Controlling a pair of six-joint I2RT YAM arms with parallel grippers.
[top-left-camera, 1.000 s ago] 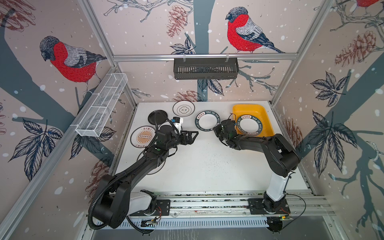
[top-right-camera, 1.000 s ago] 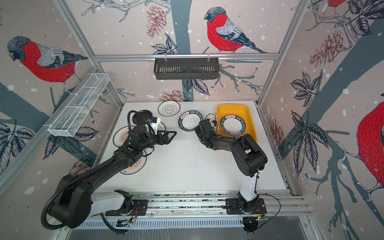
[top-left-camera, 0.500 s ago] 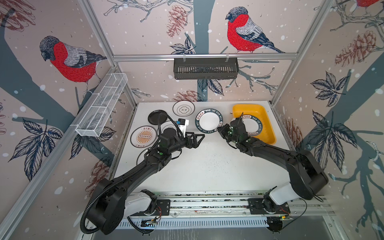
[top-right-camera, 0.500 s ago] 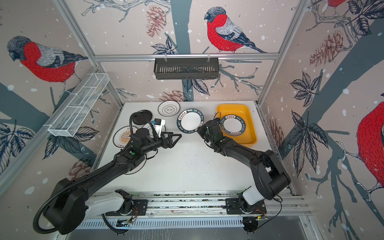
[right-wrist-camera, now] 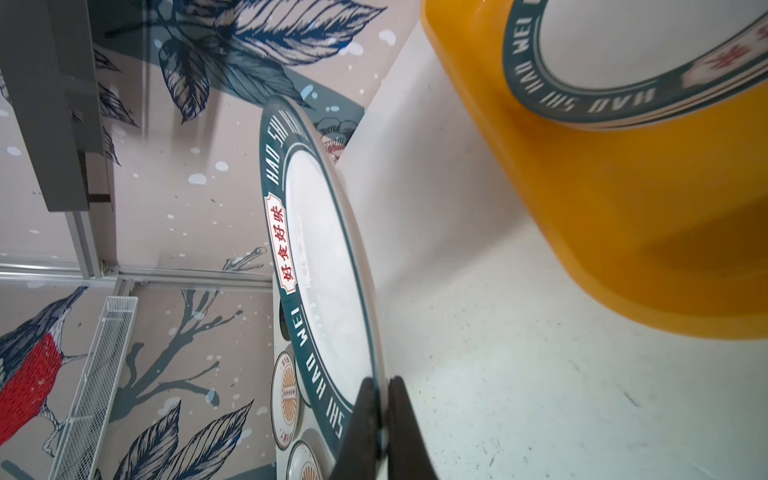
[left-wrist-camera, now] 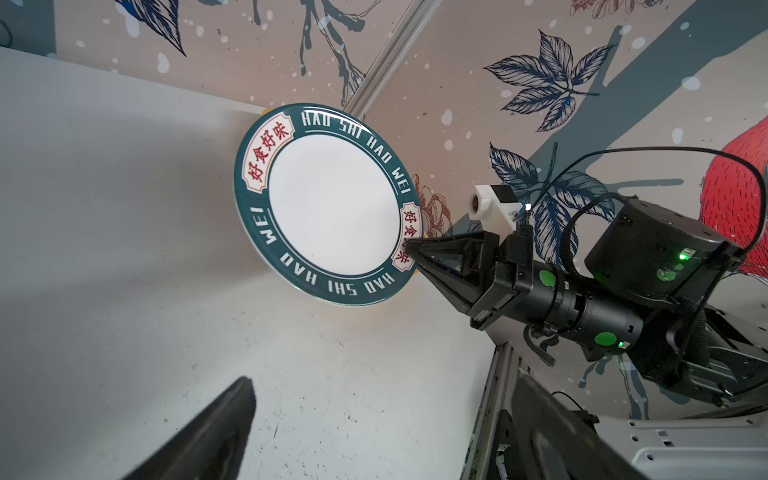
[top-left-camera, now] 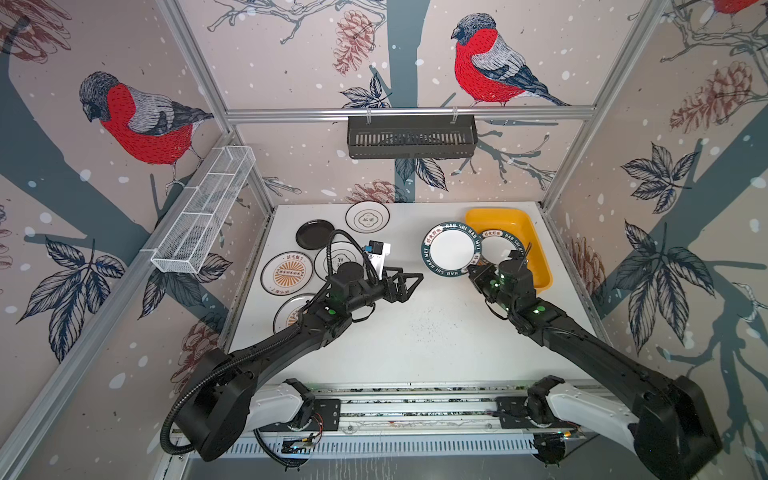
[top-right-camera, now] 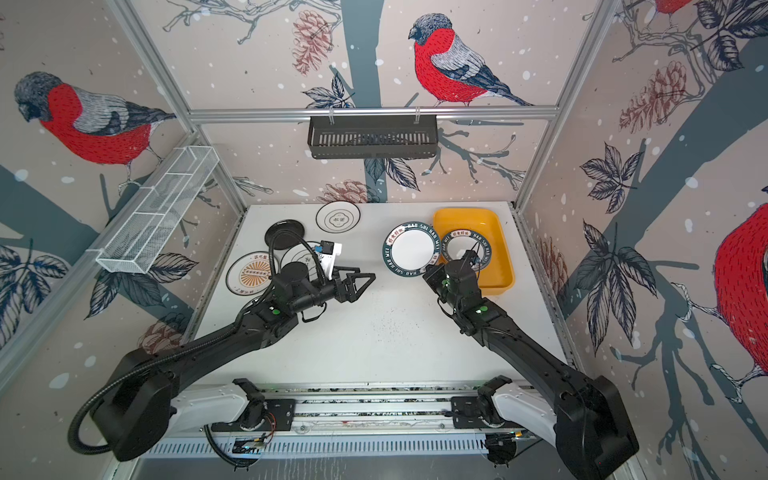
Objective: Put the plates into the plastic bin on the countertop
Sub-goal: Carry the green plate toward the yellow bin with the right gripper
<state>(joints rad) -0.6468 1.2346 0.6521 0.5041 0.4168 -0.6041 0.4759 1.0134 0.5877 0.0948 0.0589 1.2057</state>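
Black left arm (top-left-camera: 286,345) reaches from the near-left base toward the table centre, forearm low, wrist roughly level. Left gripper (top-left-camera: 415,280) points right, black triangular fingers (left-wrist-camera: 216,432) spread wide, nothing between them. Black right arm (top-left-camera: 582,349) stretches from the near-right base toward the far right, elbow sharply bent. Right gripper (right-wrist-camera: 381,388) is rolled on its side and points far-left. Its jaws are pinched tight on the near-right rim of a round white plate with dark green lettered rim (top-left-camera: 451,249), one finger on each face, plate held tilted. The two grippers face each other, well apart.
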